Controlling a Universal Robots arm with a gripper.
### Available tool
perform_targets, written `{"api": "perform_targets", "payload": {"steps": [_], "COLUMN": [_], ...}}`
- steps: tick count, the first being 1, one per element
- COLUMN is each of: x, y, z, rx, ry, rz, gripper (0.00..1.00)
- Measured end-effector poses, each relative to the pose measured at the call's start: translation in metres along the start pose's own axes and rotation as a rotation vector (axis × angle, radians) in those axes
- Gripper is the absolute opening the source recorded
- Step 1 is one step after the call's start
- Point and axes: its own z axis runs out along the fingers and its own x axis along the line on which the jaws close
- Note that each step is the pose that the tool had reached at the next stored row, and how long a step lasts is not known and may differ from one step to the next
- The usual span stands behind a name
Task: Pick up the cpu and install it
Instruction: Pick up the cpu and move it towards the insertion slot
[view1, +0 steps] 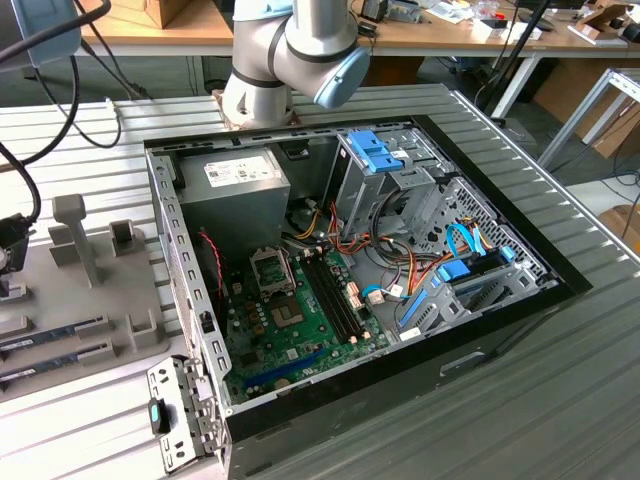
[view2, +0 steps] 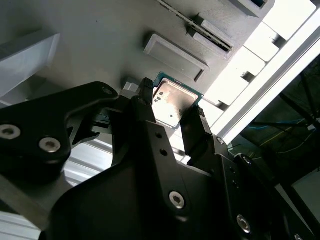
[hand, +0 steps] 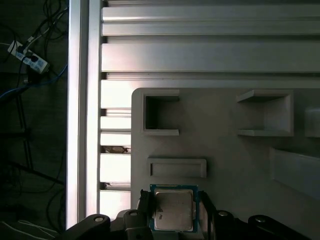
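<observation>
Jaws pinch the cpu (hand: 172, 212) by two opposite edges, over the grey tray (hand: 225, 160). In the exterior view, the tray lies at nine o'clock of the case (view1: 480, 345). Risk: an edge-only hold may slip or tilt. The chip could then drop or meet the socket (view1: 271, 268) askew.

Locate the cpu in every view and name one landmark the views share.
Exterior view: the grey tray lies at the exterior view's left.
Second wrist view: the cpu sits clamped between the fingers, over the grey tray.
First wrist view: the cpu sits between the fingers, near the tray's rectangular block.
Shared landmark: the grey tray.
</observation>
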Motion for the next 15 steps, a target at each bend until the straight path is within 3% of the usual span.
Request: {"api": "perform_targets", "payload": {"steps": [15], "x": [0.0001], "y": [0.0000], "z": [-0.0046], "rx": [0.0000], "ry": [-0.0001], "rz": [0.000], "gripper": [0.47]}}
